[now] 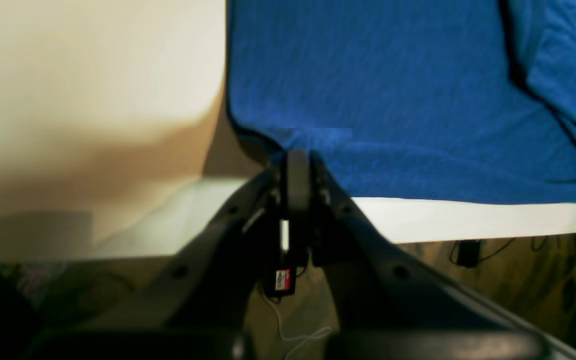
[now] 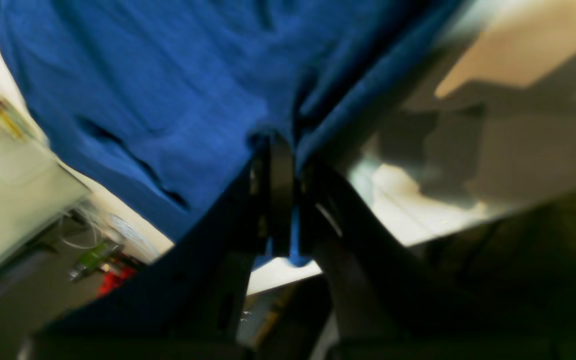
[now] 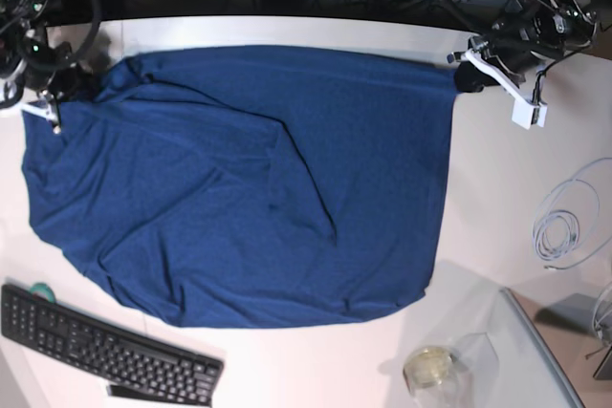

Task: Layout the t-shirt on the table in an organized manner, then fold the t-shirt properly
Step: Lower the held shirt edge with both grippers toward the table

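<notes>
The navy-blue t-shirt [image 3: 249,188] lies spread wide over the white table [image 3: 507,198], with long creases across its middle. My left gripper [image 3: 467,72] is at the shirt's far right corner near the table's back edge. In the left wrist view this left gripper [image 1: 298,155] is shut on the edge of the t-shirt [image 1: 393,100]. My right gripper [image 3: 59,97] is at the shirt's far left corner. The right wrist view shows that right gripper [image 2: 280,145] shut on a bunched fold of the t-shirt [image 2: 168,75], with blue cloth poking out below the jaws.
A black keyboard [image 3: 105,351] lies at the front left, close to the shirt's hem. A coiled white cable [image 3: 574,222] rests at the right. A small glass jar [image 3: 430,367] and a clear panel [image 3: 535,351] stand at the front right.
</notes>
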Available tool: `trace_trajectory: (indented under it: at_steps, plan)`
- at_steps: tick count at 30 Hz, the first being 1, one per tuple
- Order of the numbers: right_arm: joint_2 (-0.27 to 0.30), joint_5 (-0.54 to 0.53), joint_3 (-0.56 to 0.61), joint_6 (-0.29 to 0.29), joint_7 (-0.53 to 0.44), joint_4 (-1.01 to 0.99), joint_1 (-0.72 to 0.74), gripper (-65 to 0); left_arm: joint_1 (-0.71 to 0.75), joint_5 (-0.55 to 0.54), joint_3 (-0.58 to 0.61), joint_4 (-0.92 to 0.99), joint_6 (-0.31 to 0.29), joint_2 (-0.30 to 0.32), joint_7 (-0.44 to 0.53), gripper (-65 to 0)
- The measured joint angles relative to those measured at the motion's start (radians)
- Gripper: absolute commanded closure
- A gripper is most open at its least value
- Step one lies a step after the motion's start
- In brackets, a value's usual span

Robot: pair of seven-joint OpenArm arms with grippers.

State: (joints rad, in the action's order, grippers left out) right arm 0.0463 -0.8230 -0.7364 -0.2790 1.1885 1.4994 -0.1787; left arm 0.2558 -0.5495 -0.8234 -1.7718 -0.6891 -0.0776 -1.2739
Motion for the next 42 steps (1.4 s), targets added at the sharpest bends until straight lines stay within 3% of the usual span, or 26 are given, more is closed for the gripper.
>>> trace_trajectory:
  at_steps: [4,6,13,18,23,30,35,42]
  plan:
    - [0.006,0.006,0.048,-0.113,-0.068,0.000,0.005,-0.6,-0.024,0.003,-0.002,0.002,0.000,-0.016,-0.010,0.0]
    - [0.037,0.008,0.114,-0.163,-0.076,-0.002,0.010,-0.6,-0.038,0.000,0.000,0.008,0.000,-0.023,-0.010,0.0]
    - [0.066,-0.007,0.235,-0.241,-0.135,-0.032,0.088,-0.6,-0.106,0.006,-0.001,0.150,0.000,-0.024,-0.010,0.0]
    - [0.122,0.002,0.296,-0.246,-0.154,-0.157,0.171,-0.6,-0.164,0.004,-0.002,0.172,0.000,-0.025,-0.010,0.0]
    - [0.125,-0.003,0.300,-0.246,-0.198,-0.200,0.184,-0.6,-0.227,0.003,-0.002,0.171,0.000,-0.024,-0.009,0.0]
    - [0.172,-0.008,0.300,-0.245,-0.207,-0.210,0.238,-0.6,-0.269,0.014,0.000,0.182,0.012,-0.024,-0.005,0.0]
    - [0.189,-0.005,0.300,-0.245,-0.204,-0.329,0.283,-0.6,-0.284,0.017,0.002,0.289,0.030,-0.021,0.056,0.0]
    - [0.193,-0.001,0.300,-0.245,-0.209,-0.344,0.293,-0.6,-0.298,0.019,0.004,0.325,0.031,-0.019,0.098,0.0]
